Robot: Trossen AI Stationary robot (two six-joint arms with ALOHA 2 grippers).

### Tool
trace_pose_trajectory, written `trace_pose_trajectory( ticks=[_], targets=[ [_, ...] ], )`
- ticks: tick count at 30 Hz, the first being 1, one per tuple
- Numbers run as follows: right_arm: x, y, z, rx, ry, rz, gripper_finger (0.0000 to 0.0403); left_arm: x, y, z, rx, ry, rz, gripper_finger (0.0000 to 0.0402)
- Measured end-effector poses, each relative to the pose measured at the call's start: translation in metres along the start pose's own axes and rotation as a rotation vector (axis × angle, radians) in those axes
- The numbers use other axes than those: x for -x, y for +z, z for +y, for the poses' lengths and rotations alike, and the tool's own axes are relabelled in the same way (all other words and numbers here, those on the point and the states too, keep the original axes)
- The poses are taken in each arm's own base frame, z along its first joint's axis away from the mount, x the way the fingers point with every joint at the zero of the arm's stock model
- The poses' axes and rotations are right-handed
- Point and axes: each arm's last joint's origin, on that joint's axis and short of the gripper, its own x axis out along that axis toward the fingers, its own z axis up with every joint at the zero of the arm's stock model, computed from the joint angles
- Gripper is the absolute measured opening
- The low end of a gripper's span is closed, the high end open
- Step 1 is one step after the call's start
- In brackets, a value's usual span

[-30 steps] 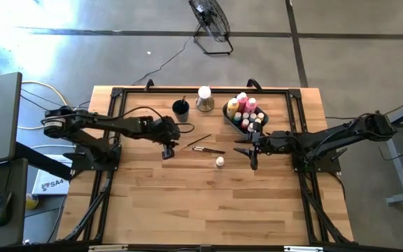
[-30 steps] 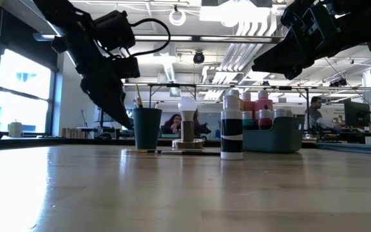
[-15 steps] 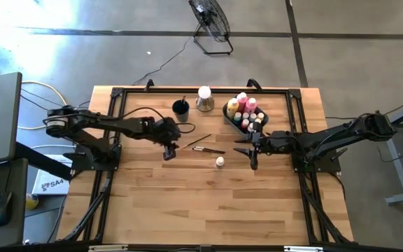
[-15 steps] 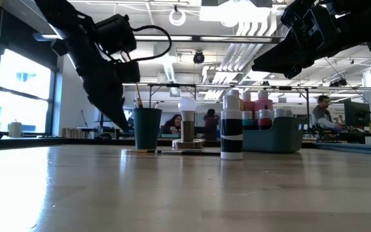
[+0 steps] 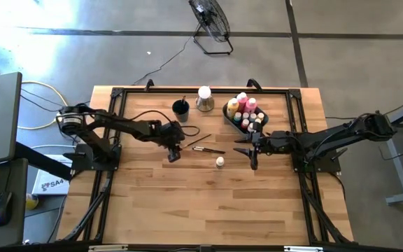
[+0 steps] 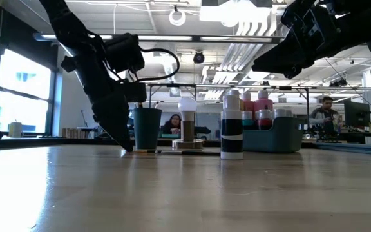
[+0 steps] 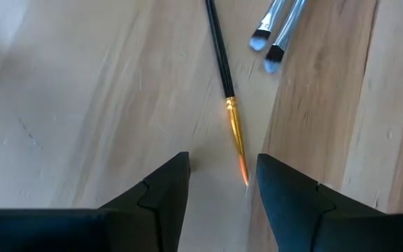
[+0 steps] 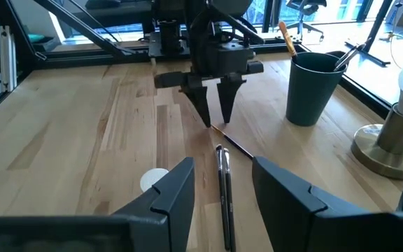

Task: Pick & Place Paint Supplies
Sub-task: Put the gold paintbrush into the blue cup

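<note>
Wooden planks are running across the table [image 5: 187, 203] I am working over, bare along the near side. Going farther in, a tiny cream-capped pot [image 5: 220, 162] is standing alone near the middle, and just beyond it two brushes [image 5: 208, 149] are lying side by side. I am holding the left gripper [image 5: 173, 155] low over the wood at the left end of a third, dark-handled brush [image 7: 220, 49], whose orange tip [image 7: 238, 143] is lying between the parted fingers [image 7: 161, 190], though I judge it is not pinched yet. To do this well, I am planning to settle straight down until the pads are almost brushing the wood, centre the thin shaft between them, and close gently so it does not roll or skate away; gripping a little farther up the handle should hold steadier than the tapered tip. The right gripper [image 5: 252, 151] is waiting, spread and empty, to the right of the pot. Farther back, the dark cup [image 5: 180, 108] is already holding a brush, a white bulb-shaped object [image 5: 204, 97] is standing beside it, and the bin [image 5: 227, 112] of paint bottles [image 5: 243, 106] is sitting just right of the middle.
</note>
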Motion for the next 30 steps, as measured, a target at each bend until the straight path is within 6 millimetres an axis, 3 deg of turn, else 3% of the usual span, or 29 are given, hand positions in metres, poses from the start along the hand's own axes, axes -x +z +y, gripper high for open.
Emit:
trace_pose_trajectory(
  ticks=[10, 20, 30],
  targets=[
    [0.000, 0.000, 0.000, 0.000, 0.000, 0.000, 0.0138, -0.001, 0.000, 0.000, 0.048, 0.001, 0.003, 0.0166],
    [0.000, 0.000, 0.000, 0.000, 0.000, 0.001, 0.0138, -0.002, -0.003, -0.008, 0.019, 0.023, 0.022, 0.0096],
    [0.000, 0.000, 0.000, 0.000, 0.000, 0.001, 0.0138, -0.001, -0.009, -0.015, 0.020, 0.019, 0.073, 0.0088]
  ],
)
